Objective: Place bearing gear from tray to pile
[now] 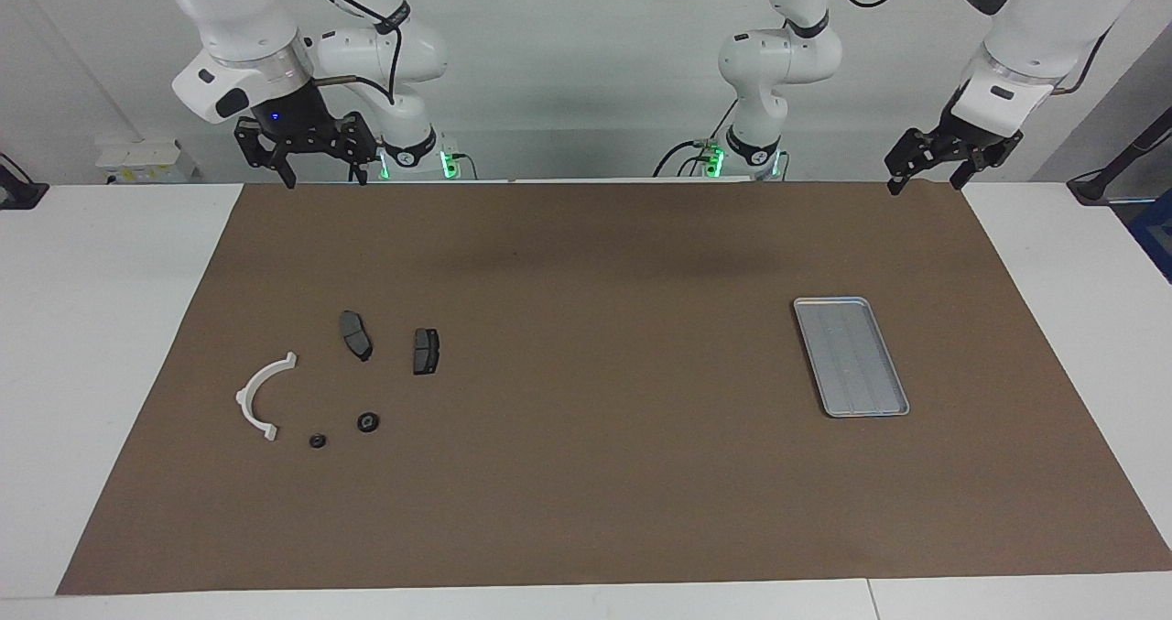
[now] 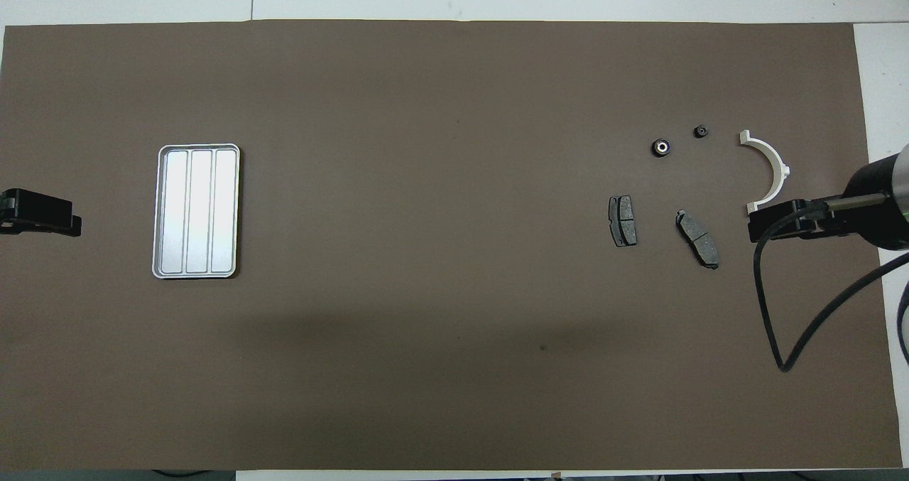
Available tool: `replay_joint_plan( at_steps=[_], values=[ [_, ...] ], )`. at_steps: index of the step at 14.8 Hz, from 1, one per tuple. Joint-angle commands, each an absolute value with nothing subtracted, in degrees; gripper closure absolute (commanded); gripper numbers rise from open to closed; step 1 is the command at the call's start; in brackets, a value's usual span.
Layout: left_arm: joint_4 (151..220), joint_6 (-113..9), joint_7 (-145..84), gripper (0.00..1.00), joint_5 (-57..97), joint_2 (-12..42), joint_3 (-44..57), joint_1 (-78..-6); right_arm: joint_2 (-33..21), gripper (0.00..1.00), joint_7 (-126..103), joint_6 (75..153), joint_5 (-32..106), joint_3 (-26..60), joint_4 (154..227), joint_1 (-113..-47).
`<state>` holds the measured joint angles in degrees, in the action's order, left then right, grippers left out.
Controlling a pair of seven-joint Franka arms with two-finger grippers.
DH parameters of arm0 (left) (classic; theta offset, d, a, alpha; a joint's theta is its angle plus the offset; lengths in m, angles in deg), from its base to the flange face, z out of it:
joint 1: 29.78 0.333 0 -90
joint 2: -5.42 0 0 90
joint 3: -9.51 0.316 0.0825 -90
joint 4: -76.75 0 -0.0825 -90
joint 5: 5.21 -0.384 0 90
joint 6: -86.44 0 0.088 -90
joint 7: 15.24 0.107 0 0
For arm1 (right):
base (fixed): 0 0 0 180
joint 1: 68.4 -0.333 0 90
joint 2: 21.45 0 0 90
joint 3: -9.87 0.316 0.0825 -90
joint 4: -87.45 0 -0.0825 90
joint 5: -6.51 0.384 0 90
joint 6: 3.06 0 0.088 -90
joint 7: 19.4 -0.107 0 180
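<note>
Judging the bearing gear [image 1: 368,422] small, stiff and slippery, grip its rim; both grippers, left [image 1: 925,179] and right [image 1: 320,173], hang wide-fingered, empty.

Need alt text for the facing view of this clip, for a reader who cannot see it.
An empty metal tray lies on a brown mat toward the left arm's end; at the right arm's end lie a white curved bracket, two brake pads and two small round bearings. The open left gripper and right gripper hang empty near the robots.
</note>
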<state>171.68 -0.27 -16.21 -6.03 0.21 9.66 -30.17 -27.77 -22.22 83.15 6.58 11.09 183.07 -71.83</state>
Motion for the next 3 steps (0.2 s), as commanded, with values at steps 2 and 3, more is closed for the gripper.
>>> replay_joint_plan(
  at_steps=[2, 3],
  values=[
    [171.67, -0.04, -16.82, 0.00, -6.00, -0.29, 9.94, -30.57, -28.30, 0.00, -23.27, 83.16, 7.65, 11.28, 183.26, -71.47],
    [171.67, -0.04, -16.82, 0.00, -6.00, -0.29, 9.86, -30.57, -28.30, 0.00, -23.27, 83.16, 7.65, 11.28, 183.26, -71.47]
  ],
)
